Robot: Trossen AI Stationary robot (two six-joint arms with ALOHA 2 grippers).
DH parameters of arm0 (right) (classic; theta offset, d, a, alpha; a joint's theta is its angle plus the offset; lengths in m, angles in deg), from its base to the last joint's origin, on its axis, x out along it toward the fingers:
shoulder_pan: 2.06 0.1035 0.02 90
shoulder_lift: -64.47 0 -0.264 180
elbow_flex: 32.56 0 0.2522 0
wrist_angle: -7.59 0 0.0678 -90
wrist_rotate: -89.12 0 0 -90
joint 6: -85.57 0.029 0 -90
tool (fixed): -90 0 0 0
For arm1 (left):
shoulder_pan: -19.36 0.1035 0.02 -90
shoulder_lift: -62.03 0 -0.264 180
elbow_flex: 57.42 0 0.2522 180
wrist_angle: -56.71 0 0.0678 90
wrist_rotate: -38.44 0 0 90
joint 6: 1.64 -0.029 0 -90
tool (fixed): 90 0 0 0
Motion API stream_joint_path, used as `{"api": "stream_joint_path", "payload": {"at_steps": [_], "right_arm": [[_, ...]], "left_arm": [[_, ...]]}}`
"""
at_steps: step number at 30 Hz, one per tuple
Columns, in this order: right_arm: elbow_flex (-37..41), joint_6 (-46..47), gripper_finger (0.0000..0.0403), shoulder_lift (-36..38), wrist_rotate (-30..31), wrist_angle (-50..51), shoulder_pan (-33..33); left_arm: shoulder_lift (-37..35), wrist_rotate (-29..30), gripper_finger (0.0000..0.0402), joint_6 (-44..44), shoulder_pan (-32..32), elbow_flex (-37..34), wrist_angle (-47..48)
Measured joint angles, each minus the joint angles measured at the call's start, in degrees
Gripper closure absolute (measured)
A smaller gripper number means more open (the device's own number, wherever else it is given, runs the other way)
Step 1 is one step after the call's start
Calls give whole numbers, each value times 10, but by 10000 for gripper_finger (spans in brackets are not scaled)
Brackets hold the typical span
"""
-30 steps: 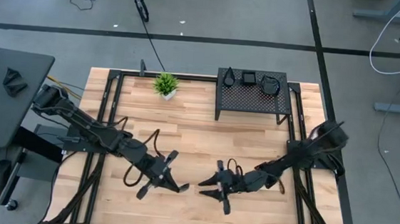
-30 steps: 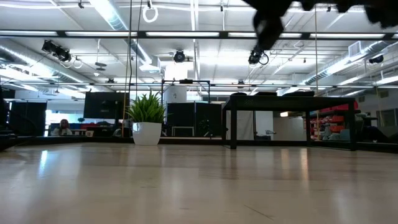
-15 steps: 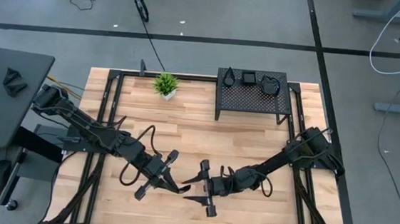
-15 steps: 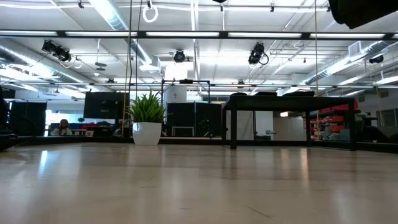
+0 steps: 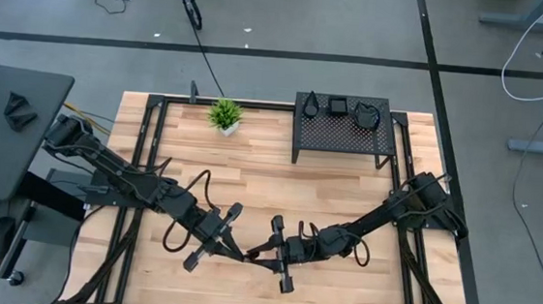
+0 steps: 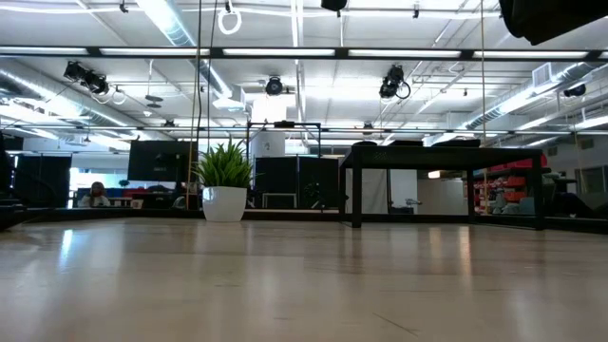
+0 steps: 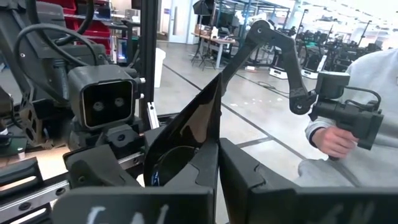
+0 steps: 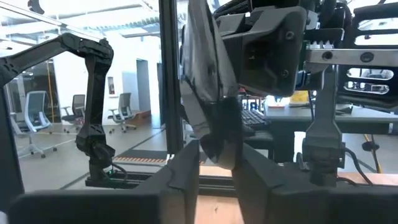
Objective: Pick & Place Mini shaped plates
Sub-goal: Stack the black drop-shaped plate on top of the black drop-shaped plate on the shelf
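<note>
Both grippers meet at the worktop's (image 5: 278, 187) six o'clock: the left gripper (image 5: 234, 254) pinches one glossy black plate (image 7: 186, 134), and the right gripper has its other end between fingers not yet closed on it. Three more plates (image 5: 337, 107) sit on the rack (image 5: 343, 129) (at one o'clock).

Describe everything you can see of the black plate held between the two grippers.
The plate is small, glossy black and thin, with one pointed corner and a rounded hollow that reflects the room. It stands on edge above the front middle of the table, clamped in the left gripper. Its other end reaches the right gripper; that one has it between its fingers but does not grip it yet.
</note>
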Motion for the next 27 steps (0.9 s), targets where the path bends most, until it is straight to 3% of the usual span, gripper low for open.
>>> {"api": "stream_joint_path", "payload": {"at_steps": [8, 12, 16, 21, 27], "right_arm": [[0, -2, 372, 1, -7, 10, 1], [0, -4, 378, 1, -8, 19, 1], [-1, 0, 368, 3, 7, 43, 6], [-1, 50, 370, 29, 55, 163, 19], [0, 170, 375, 106, 142, 465, 45]], "left_arm": [[0, 0, 385, 0, 0, 0, 1], [0, 1, 382, 0, 0, 0, 2], [0, 3, 354, 0, 0, 0, 1], [0, 0, 304, 0, 7, -1, 10], [-26, 0, 259, 3, 30, 0, 84]]}}
